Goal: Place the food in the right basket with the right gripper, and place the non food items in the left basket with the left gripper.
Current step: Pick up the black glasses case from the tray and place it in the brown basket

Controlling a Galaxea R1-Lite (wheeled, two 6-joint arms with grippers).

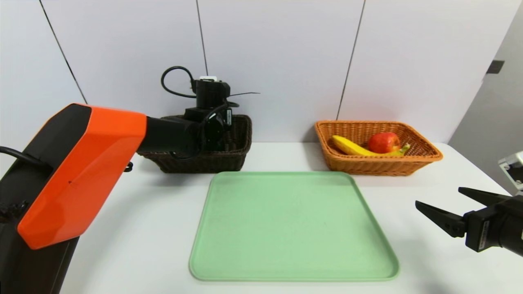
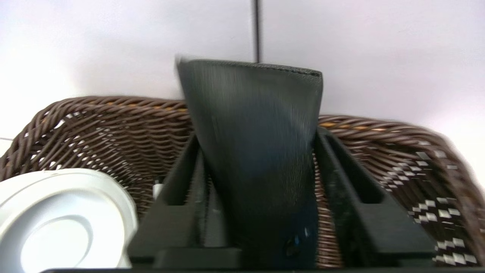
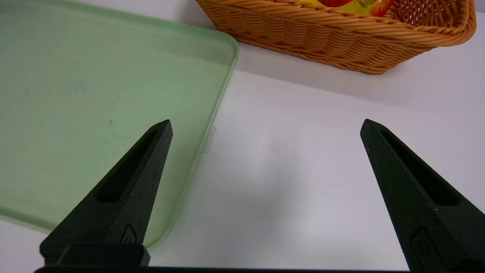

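The left gripper (image 2: 257, 167) stands over the dark brown basket (image 1: 239, 141) at the rear left of the table (image 1: 135, 228), its two fingers (image 2: 182, 204) half open around a flat black object (image 2: 257, 144) that rises upright between them above the basket's far rim; what the object is cannot be determined. In the left wrist view a white round item (image 2: 64, 223) lies inside the same basket, just beside the gripper. The left arm (image 1: 77, 171), orange and black, reaches from the near left across the table to that basket. The right gripper (image 1: 443, 206) hangs low over the bare table at the near right, beside the right edge of the green tray (image 1: 290, 228), its fingers (image 3: 125, 197) spread wide with nothing between them. The tray lies flat in the middle of the table with no item on it. Behind it to the right stands the orange wicker basket (image 1: 425, 157), holding a banana (image 1: 349, 146) and a red apple (image 1: 384, 142), the two touching. The baskets sit well apart against the white wall (image 1: 286, 61).
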